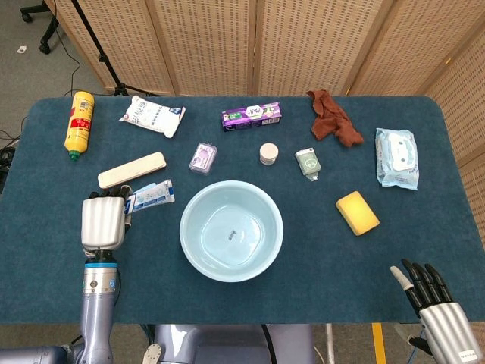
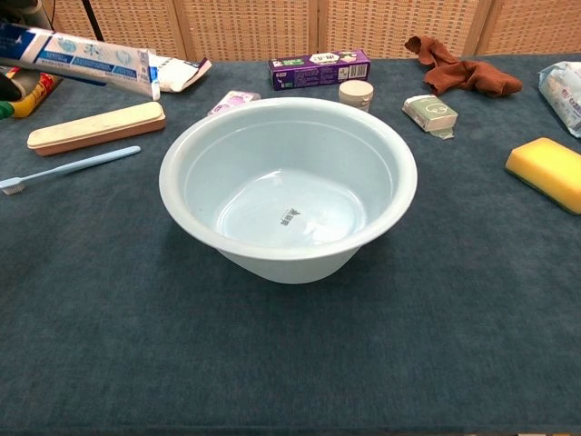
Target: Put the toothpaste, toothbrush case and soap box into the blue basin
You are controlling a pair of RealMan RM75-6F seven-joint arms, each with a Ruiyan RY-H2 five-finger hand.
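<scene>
The toothpaste (image 1: 149,196) is held in the air by the left hand (image 1: 102,223), to the left of the blue basin (image 1: 231,230) and outside its rim; in the chest view the tube (image 2: 80,56) lies nearly level, well above the table (image 1: 318,258). The left hand's fingers are wrapped around the tube's left end, back of the hand facing up, with the forearm running down to the table's near edge. The toothbrush case (image 1: 131,169) lies on the table just beyond the hand, and a blue toothbrush (image 2: 68,169) lies in front of it. The small clear soap box (image 1: 203,158) rests just behind the basin. The basin holds nothing. The right hand (image 1: 434,299) hangs at the near right corner, fingers straight, close together, holding nothing.
</scene>
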